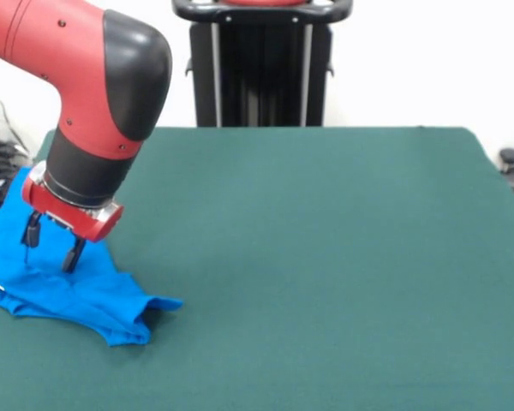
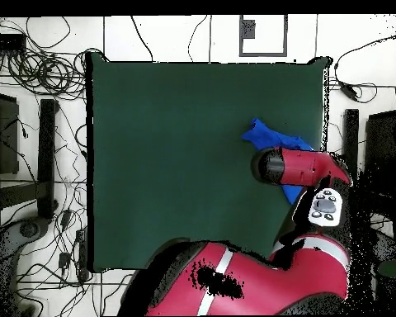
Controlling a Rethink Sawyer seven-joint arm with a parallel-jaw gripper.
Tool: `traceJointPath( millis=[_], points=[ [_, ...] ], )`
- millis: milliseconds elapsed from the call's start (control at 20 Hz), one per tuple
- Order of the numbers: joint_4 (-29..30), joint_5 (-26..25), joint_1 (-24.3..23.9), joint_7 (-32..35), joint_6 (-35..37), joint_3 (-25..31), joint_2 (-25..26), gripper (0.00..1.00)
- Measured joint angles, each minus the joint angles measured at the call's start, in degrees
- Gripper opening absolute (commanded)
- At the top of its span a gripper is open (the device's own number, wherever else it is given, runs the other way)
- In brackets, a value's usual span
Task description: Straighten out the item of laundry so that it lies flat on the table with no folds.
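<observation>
Where the claw (image 1: 50,243) hangs open — the crumpled blue shirt (image 1: 77,295) just beneath, at the table (image 1: 325,257) edge.

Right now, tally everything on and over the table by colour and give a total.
Blue: 1, the crumpled bright blue T-shirt at the table's edge.
Dark green: 1, the large rectangular felt-like table top.
Red and black: 1, the robot arm, its end effector open just above the shirt.
Total: 3
</observation>
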Motion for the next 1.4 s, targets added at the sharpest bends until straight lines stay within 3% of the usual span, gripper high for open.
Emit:
traceJointPath(
  millis=[1400],
  points=[
    [0.0,-2.8,0.5,0.0,0.0,-0.1,-0.2,1.00]
  ],
)
